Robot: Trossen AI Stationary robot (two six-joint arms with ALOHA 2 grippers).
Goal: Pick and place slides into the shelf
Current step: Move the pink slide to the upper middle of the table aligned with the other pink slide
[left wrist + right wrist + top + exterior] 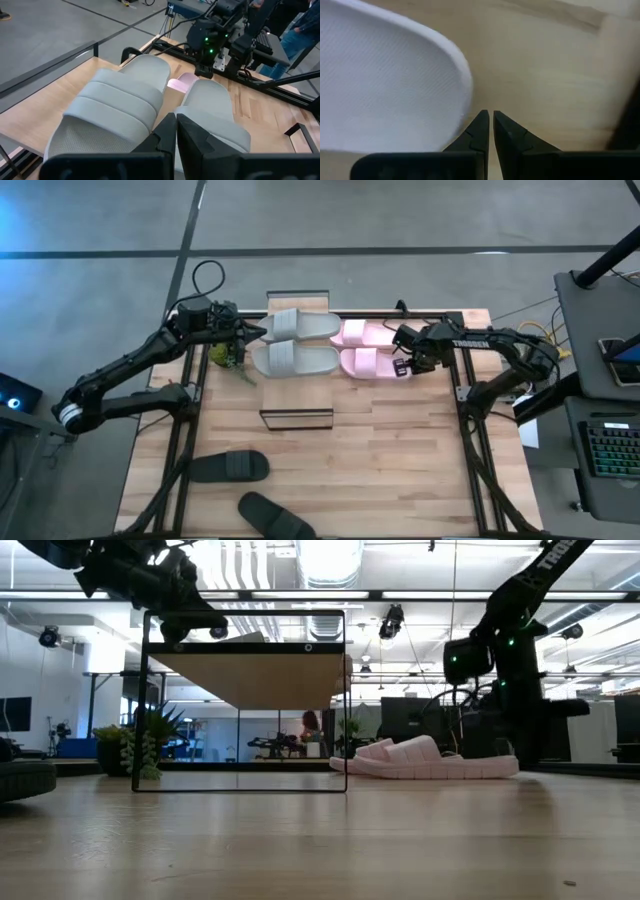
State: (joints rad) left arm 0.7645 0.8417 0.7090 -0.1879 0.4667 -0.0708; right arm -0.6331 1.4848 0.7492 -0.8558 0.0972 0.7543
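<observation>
Grey slides lie atop the shelf's plank, pink slides on the desk beside it; black slides wait on the desk. Left pincer and right pincer, both together and empty, sit at the pairs' outer ends. We judge gentle inward nudges would square them.

Bright even overhead light, ceiling strip lamps glaring white in the low view, arms silhouetted against them, soft faint shadows on the counter, close-up wrist view blurred.
</observation>
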